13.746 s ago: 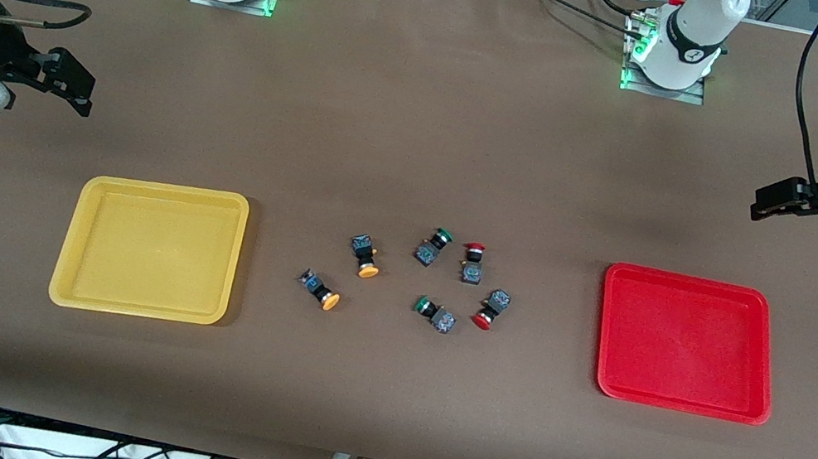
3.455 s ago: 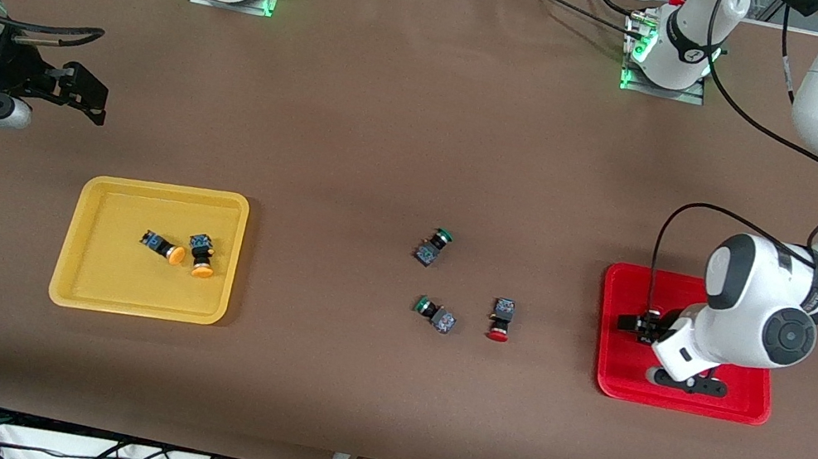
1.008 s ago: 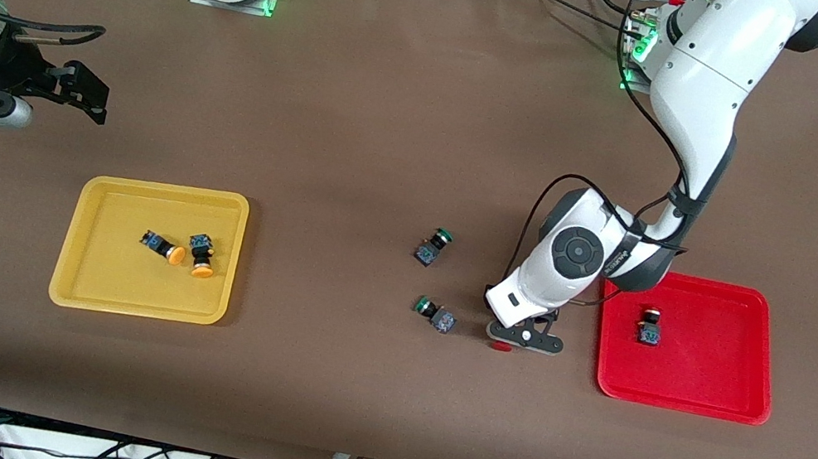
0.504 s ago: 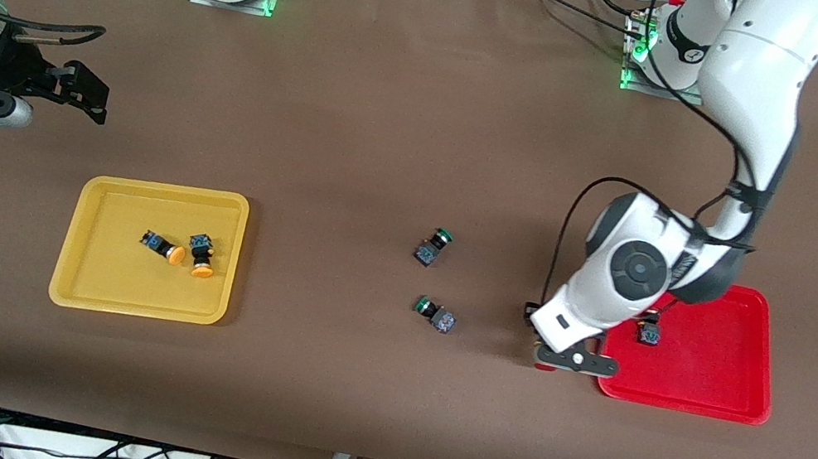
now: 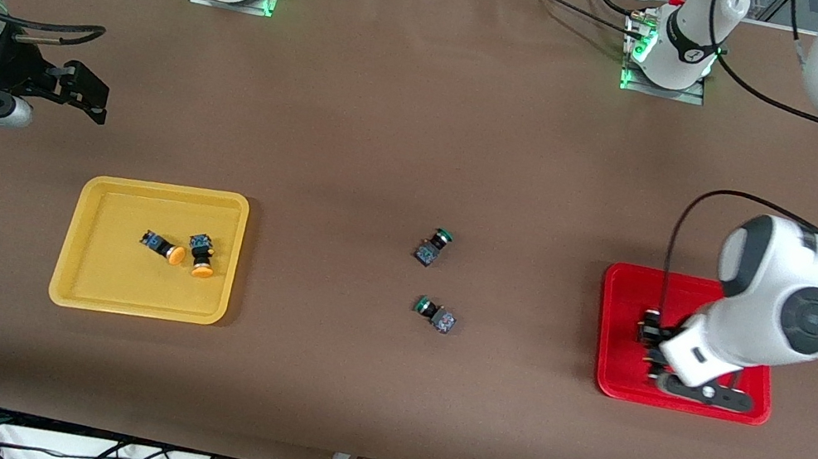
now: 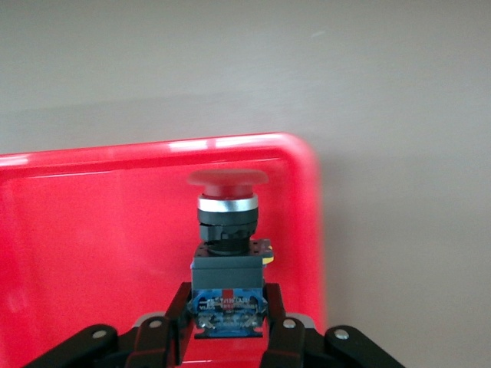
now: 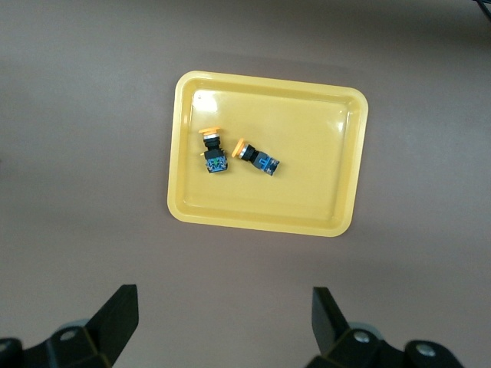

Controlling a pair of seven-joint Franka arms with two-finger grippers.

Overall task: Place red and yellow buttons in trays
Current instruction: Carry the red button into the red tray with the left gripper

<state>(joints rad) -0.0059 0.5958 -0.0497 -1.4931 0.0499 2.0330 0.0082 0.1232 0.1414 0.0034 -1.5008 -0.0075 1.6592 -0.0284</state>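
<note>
My left gripper (image 6: 230,326) is shut on the dark body of a red button (image 6: 229,230), whose red cap points away from the wrist. It hangs low over the red tray (image 6: 92,230) near a corner. In the front view the left gripper (image 5: 654,358) is over the red tray (image 5: 634,290), and its hand hides most of the held button. Another red button (image 5: 648,325) lies in that tray beside the hand. Two yellow buttons (image 5: 163,248) (image 5: 202,257) lie in the yellow tray (image 5: 114,278). My right gripper (image 5: 84,92) waits open near the yellow tray.
Two green-capped buttons (image 5: 433,246) (image 5: 436,315) lie on the brown table between the trays. The right wrist view looks down on the yellow tray (image 7: 307,153) with both yellow buttons (image 7: 212,149) (image 7: 257,157), and the right gripper (image 7: 222,322) has nothing between its fingers.
The left arm has carried the red button from the table near the green buttons over to the red tray. The right arm is in a slightly different place.
</note>
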